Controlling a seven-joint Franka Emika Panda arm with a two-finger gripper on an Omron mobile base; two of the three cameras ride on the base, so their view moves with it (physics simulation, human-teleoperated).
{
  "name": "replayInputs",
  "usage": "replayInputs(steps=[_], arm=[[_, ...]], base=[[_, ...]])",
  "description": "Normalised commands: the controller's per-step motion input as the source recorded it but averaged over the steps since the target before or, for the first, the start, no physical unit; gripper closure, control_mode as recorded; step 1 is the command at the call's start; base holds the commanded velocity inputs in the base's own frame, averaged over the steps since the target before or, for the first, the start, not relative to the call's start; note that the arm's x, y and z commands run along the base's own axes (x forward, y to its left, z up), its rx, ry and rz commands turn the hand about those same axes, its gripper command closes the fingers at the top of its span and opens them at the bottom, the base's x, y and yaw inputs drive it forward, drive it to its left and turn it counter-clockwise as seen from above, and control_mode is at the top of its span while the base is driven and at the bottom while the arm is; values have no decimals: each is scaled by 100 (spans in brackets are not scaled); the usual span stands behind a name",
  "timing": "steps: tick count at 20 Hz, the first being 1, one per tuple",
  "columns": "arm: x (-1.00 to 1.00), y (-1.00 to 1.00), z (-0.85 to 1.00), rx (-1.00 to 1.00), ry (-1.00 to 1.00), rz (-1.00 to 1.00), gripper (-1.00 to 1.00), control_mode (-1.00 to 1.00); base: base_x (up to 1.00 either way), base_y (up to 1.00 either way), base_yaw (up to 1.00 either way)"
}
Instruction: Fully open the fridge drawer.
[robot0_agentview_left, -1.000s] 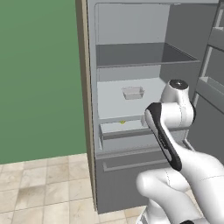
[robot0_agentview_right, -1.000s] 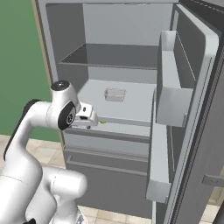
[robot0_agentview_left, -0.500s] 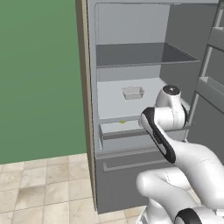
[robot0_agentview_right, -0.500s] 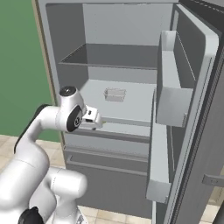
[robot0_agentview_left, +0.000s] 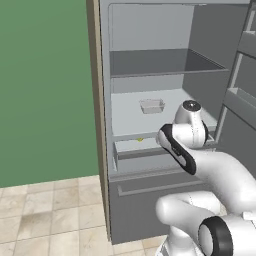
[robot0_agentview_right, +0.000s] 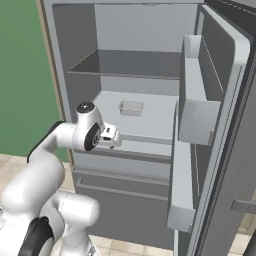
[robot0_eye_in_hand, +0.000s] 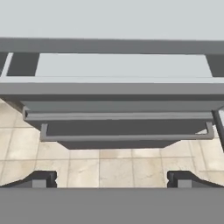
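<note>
The fridge drawer (robot0_agentview_left: 135, 149) is a wide shallow light-grey box under the lower shelf of the fridge (robot0_agentview_left: 150, 35), pulled out a little. It shows again as the drawer (robot0_agentview_right: 147, 148) in the right base view, and from above as the drawer (robot0_eye_in_hand: 122, 66), with its front edge as a grey band. My gripper (robot0_agentview_right: 113, 136) hovers just in front of and above the drawer's middle. In the hand view the gripper (robot0_eye_in_hand: 112, 180) is open, with its fingertips (robot0_eye_in_hand: 43, 179) wide apart over floor tiles and nothing between them.
A small clear tray (robot0_agentview_left: 152, 105) sits on the shelf above the drawer. Below the drawer is a taller grey panel (robot0_eye_in_hand: 127, 131) with a thin outlined handle. The open door with bins (robot0_agentview_right: 200, 100) stands at the right. A tan side panel (robot0_agentview_left: 94, 100) and a green wall (robot0_agentview_left: 45, 85) lie to the left.
The arm has reached further in, carrying the hand a little rightward and closer to the fridge. The drawer has not moved.
</note>
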Motion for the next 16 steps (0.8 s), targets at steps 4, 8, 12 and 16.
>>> replayInputs(steps=[4,8,12,16], arm=[[38,-1,-25,0,0,0,-100,-100],[37,-1,-21,3,0,0,-100,-100],[30,-9,-29,5,0,0,-100,-100],[33,-9,-28,5,0,0,-100,-100]], base=[[0,0,0],[0,0,0],[0,0,0],[0,0,0]])
